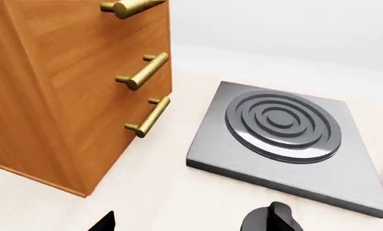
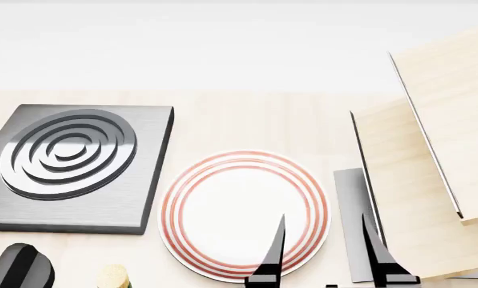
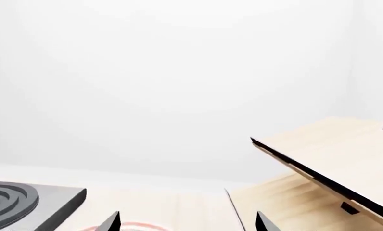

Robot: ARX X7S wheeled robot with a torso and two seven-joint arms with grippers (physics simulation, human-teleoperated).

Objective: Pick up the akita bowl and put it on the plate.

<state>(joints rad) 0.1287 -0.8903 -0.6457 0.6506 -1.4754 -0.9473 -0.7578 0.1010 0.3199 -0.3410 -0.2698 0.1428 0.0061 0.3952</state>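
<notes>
Above the plate (image 2: 243,215), the right gripper (image 2: 323,249) hangs with fingers spread and nothing between them; the left gripper (image 2: 18,267) barely shows, its state impossible to tell. No bowl appears in any view, so finding it comes first, likely before either arm commits. Only the left wrist view shows a wooden cabinet (image 1: 70,91) beside the burner (image 1: 281,144).

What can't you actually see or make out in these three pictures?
- The bowl: in none of the views.
- Plate: head view, near edge hidden behind the right gripper; left wrist view shows only a sliver at the edge.
- Left gripper: only fingertips show, cut by the edge.
- Cabinet: top cut off in the left wrist view.
- Pale boards: cut by the head view's edge; what they are is unclear.
</notes>
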